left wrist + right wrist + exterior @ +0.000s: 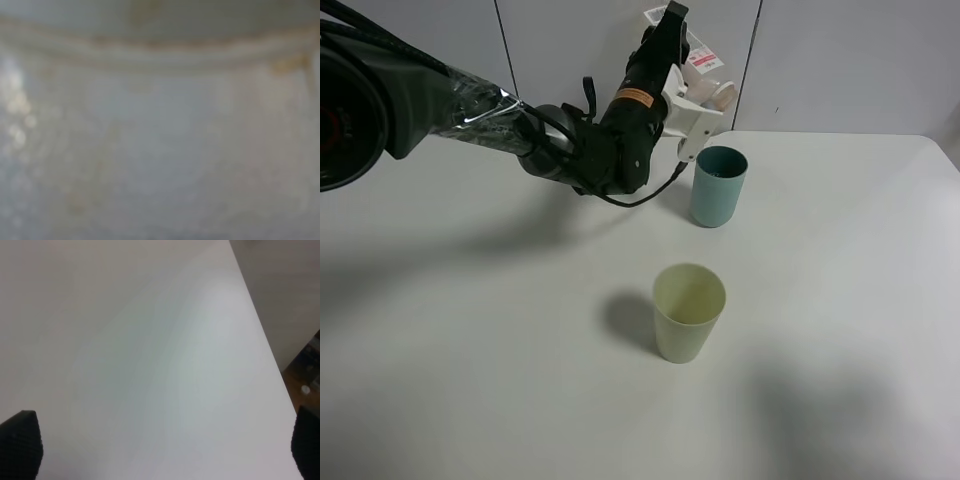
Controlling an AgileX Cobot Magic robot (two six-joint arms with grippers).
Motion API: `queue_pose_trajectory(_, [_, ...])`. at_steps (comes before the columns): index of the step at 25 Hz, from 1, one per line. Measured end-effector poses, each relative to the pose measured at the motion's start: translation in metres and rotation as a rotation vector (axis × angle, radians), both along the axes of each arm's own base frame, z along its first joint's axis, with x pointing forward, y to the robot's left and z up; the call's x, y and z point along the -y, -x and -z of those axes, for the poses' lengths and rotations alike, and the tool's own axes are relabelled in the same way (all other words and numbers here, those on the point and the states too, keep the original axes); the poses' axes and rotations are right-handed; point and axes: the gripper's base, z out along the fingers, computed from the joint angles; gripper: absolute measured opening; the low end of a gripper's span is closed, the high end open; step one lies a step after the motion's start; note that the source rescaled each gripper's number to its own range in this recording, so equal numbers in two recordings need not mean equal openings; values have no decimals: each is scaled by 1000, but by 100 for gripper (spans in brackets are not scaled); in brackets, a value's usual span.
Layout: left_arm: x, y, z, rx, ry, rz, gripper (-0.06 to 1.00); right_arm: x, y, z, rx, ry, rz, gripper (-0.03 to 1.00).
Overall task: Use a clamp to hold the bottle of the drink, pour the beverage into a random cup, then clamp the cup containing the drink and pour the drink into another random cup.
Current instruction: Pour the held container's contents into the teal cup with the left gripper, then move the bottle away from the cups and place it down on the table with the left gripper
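Observation:
My left gripper (pixel 694 112), with black fingers, is shut on the drink bottle (pixel 708 72), a pale bottle with a white label. It holds the bottle tilted in the air, just above and behind the teal cup (pixel 719 187) at the back of the table. I cannot tell whether any liquid is flowing. The left wrist view shows only a blurred close-up of the bottle (pixel 160 140). A pale yellow-green cup (pixel 688 312) stands upright nearer the front, apart from the teal cup. My right gripper (pixel 165 450) is open and empty over bare table, out of the exterior high view.
The white table (pixel 470 350) carries only the two cups. A grey panelled wall (pixel 840 60) stands behind it. The right wrist view shows the table's edge (pixel 265 340) with dark floor beyond.

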Motion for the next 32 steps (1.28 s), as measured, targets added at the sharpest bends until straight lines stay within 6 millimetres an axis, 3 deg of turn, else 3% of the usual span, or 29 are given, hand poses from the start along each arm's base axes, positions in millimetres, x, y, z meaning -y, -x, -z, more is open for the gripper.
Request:
queue_pose_trajectory(7, [10, 8, 16, -259, 116, -7, 0, 0, 0, 0, 0, 0, 0, 100])
queue_pose_trajectory(10, [12, 11, 12, -350, 161, 2, 0, 0, 0, 0, 0, 0, 0, 100])
queue_pose_trajectory(17, [7, 15, -20, -437, 293, -10, 0, 0, 0, 0, 0, 0, 0, 100])
queue_pose_trajectory(24, [-3, 23, -55, -587, 532, -38, 0, 0, 0, 0, 0, 0, 0, 100])
queue_pose_trajectory(32, [-23, 29, -70, -818, 828, -63, 0, 0, 0, 0, 0, 0, 0, 100])
